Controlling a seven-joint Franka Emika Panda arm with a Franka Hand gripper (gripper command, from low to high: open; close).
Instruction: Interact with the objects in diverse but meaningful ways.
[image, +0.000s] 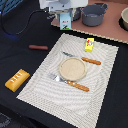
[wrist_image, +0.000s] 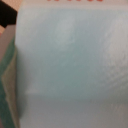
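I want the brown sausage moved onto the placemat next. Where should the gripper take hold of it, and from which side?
Grip the brown sausage at its middle, coming straight down from above. It lies flat on the dark table, long axis running across the exterior view, so closing across its narrow width should hold best. Nothing stands close beside it.

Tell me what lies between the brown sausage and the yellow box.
In the exterior view, between the brown sausage and the yellow box there is only dark tabletop and bare placemat; no object.
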